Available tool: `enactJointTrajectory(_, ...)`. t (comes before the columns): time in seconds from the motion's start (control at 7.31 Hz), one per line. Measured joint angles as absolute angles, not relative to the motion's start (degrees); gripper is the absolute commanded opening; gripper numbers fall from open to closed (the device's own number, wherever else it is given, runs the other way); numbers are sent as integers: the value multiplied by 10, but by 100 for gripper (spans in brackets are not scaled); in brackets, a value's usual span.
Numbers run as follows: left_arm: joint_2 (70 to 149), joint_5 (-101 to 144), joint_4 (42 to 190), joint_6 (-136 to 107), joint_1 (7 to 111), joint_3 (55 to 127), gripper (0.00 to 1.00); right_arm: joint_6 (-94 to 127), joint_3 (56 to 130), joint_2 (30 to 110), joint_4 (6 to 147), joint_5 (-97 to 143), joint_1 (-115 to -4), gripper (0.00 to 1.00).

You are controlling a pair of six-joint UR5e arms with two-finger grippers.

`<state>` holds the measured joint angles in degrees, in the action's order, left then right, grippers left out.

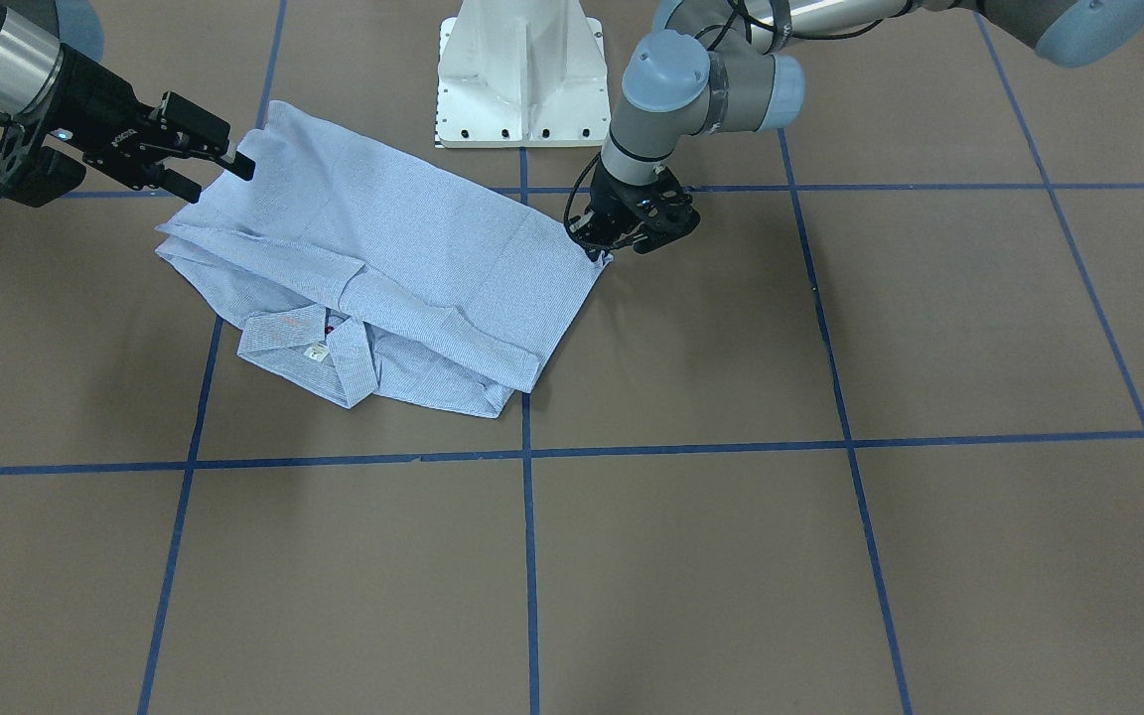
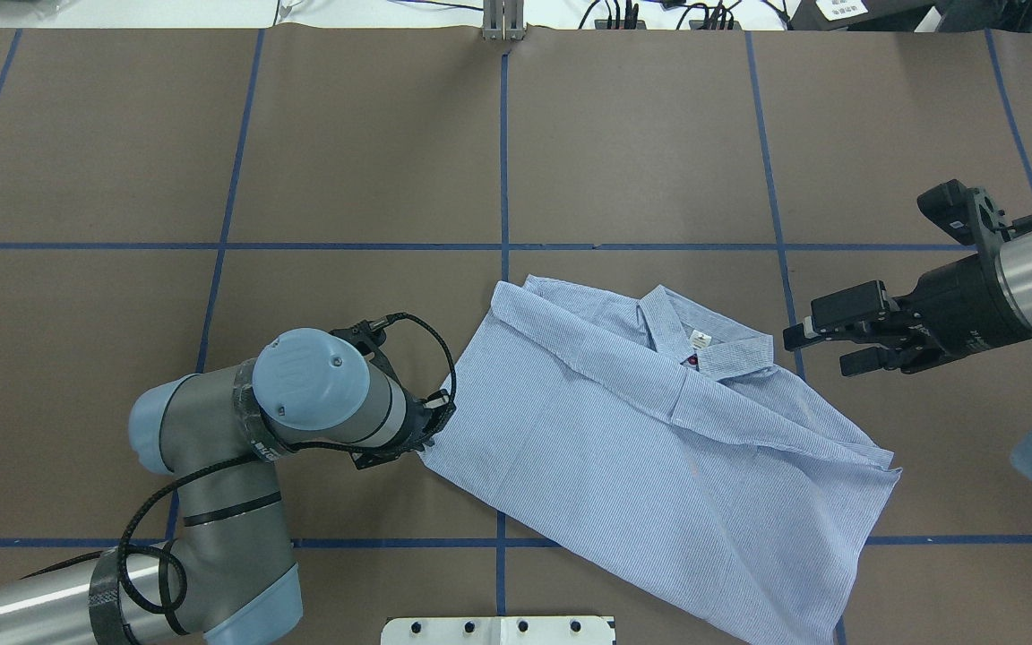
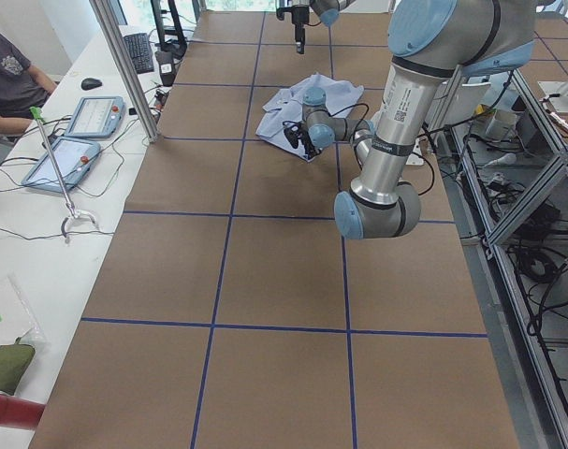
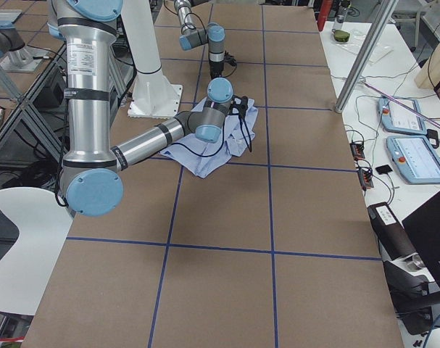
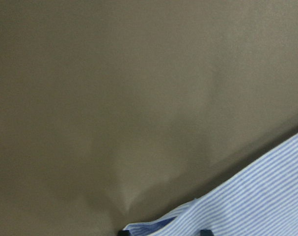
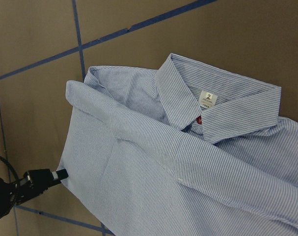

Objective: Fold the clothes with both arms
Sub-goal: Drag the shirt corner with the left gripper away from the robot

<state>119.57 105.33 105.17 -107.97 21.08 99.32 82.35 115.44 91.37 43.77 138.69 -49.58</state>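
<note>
Shirt [image 2: 623, 448]: lies partly folded on the table [image 2: 211, 134], about midway along the robot-side edge and just in front of the white pedestal [image 1: 522, 70]. Its collar [image 2: 700, 339] is turned toward the far edge, with the white label [image 6: 207, 98] and one red button [image 6: 198, 119] exposed. One side is folded over the body.

Left gripper [image 2: 431, 430]: low at the table surface, on the shirt's hem corner nearest the left end. The left wrist view shows striped cloth between two dark fingertips set narrowly apart. Whether they clamp it cannot be told.

Right gripper [image 2: 816, 349]: fingers spread wide, holding nothing. It is raised off the table beside the shirt's collar end, pointing at the shirt and not touching it in the overhead view.
</note>
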Motion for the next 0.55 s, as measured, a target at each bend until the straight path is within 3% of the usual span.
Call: enactJointTrajectory(0.55, 1201, 1054, 1044, -1082, 230, 1011, 0, 824, 1153, 914, 438, 1386, -497, 100)
